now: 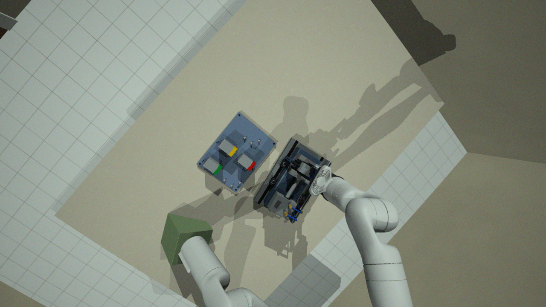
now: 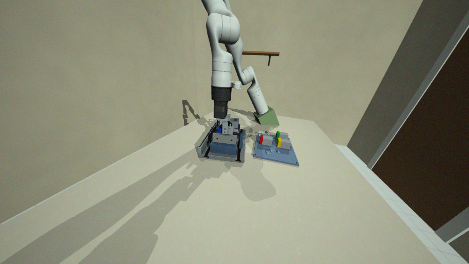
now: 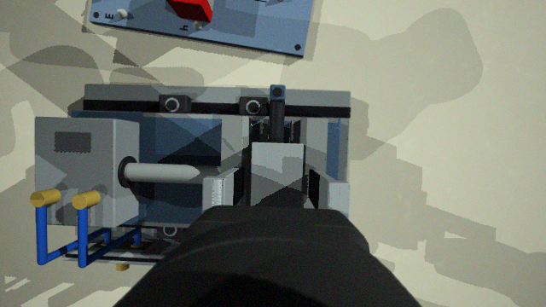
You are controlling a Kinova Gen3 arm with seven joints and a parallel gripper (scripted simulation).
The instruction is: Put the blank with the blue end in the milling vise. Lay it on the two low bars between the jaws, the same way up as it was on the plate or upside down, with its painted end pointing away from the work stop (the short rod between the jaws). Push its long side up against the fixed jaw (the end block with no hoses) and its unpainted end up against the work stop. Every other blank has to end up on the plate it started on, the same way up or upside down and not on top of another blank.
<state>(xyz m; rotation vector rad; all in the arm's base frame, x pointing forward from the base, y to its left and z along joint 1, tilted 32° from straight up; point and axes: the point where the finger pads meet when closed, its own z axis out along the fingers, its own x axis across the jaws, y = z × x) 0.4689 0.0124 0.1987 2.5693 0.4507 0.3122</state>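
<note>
Grey blank [image 1: 304, 169] [image 3: 277, 175] with the blue end [image 1: 313, 175] [image 2: 220, 128] lies in the milling vise [image 1: 267, 186] [image 2: 203, 157] [image 3: 111, 91], between the fingers. Blue end points lower right in the top view; in the wrist view it is hidden by the dark gripper body.

Gripper [image 2: 226, 130] [image 3: 275, 182]: fully open, holding nothing. In the wrist view its pale fingers with black pads straddle the blank, a narrow dark gap showing at each side. From above, the camera housing and wrist hide the fingers.

Unpainted end faces the work stop, a short black rod with a blue cap [image 3: 277, 92], upper centre of the wrist view; rod and blank meet or nearly so, contact uncertain. Fixed jaw, a grey block with two holes [image 2: 225, 138], is right of the blank in the wrist view. Whether the long side touches it, cannot tell. Bars beneath: hidden.

Left in the wrist view: grey housing [image 1: 280, 206] [image 3: 85, 170], light pointed rod [image 3: 162, 172], blue hoses with yellow fittings [image 3: 41, 234].

Blue plate [image 1: 244, 125] [image 2: 278, 160] [image 3: 256, 40], left of the vise from above, carries the red-ended blank [image 1: 245, 161] [image 2: 266, 140] [image 3: 192, 8], yellow-ended blank [image 1: 226, 146] [image 2: 284, 143] and green-ended blank [image 1: 211, 165] [image 2: 282, 135], none stacked.
</note>
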